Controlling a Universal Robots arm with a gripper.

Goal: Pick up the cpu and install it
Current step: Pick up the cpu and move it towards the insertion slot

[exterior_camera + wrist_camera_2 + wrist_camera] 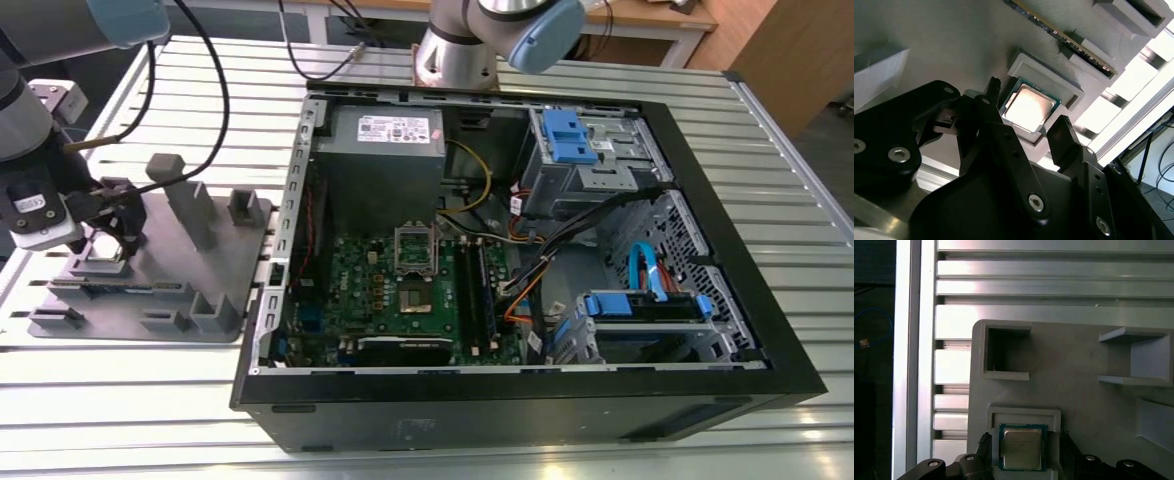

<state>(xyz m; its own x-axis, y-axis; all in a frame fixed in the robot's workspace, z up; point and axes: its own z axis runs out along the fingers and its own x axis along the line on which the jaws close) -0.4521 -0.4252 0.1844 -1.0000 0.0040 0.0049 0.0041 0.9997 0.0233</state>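
Over the grey tray (954, 40), claw (1029, 100) apart, one finger each side of the cpu (1030, 107) in its pocket.

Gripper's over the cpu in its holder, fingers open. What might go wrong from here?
1. The gripper has its open fingers straddling the cpu, close to the raised rim of its pocket; a slight offset could land a fingertip on the rim or the chip's top.
2. The cpu lies thin and flat, so a closing grip may catch little edge and tilt it.
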